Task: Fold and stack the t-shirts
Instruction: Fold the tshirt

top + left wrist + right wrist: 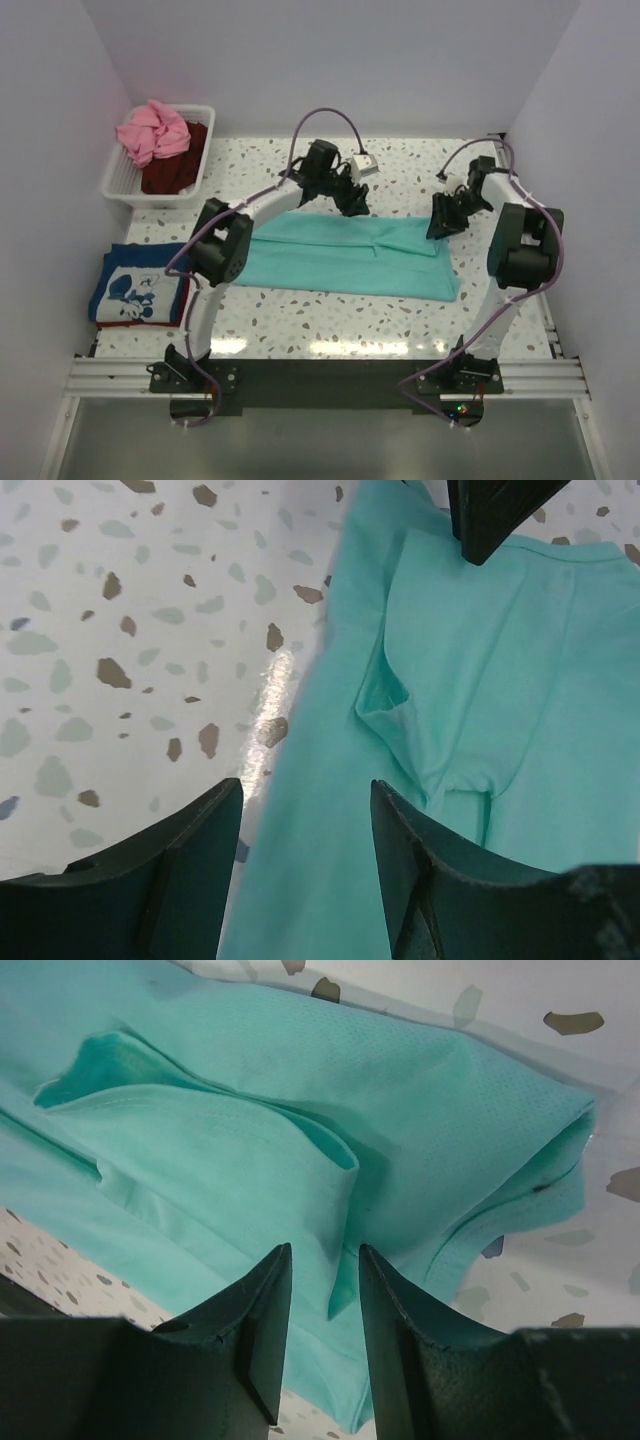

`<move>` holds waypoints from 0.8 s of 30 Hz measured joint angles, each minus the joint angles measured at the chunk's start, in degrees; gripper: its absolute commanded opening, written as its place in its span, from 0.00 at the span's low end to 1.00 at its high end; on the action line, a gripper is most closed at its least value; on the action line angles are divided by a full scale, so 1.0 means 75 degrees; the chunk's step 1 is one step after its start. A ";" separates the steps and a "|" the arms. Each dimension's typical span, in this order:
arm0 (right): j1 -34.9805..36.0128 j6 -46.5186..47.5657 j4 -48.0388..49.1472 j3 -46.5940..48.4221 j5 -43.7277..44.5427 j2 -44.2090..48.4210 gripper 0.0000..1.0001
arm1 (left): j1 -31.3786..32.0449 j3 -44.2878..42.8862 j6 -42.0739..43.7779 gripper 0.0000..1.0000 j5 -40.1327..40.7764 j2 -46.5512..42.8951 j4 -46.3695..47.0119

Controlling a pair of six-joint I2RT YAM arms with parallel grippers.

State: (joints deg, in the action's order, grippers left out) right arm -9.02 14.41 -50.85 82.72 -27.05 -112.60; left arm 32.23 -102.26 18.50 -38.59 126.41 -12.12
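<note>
A teal-green t-shirt lies folded into a long band across the middle of the table. My left gripper hovers over its far edge near the middle. Its jaws stand open above the teal cloth with nothing between them. My right gripper is over the band's right end. There the jaws stand a little apart just above a folded flap of the shirt, gripping nothing. A folded blue t-shirt with white print rests at the left on a red one.
A white slatted basket at the back left holds a pink t-shirt and a dark maroon one. The other arm's dark fingertip shows at the top of the left wrist view. Walls close in the left, back and right.
</note>
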 measured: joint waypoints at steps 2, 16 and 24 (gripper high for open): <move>0.0000 -0.0079 0.0061 0.0038 0.0006 -0.0146 0.38 | 0.0140 -0.0012 -0.0662 0.59 -0.0047 0.0347 0.0256; 0.0003 -0.0329 0.0294 0.0793 -0.0154 -0.0644 0.36 | 0.0664 -0.0064 -0.2171 0.62 -0.0294 0.0921 0.1102; 0.0003 -0.0271 0.0198 0.1058 -0.0356 -0.0854 0.19 | 0.0734 -0.0370 -0.2515 0.60 -0.0431 0.1431 0.1093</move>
State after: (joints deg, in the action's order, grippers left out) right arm -8.99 12.38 -49.36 90.65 -29.71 -119.00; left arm 37.74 -105.03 -0.36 -41.82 137.14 -3.92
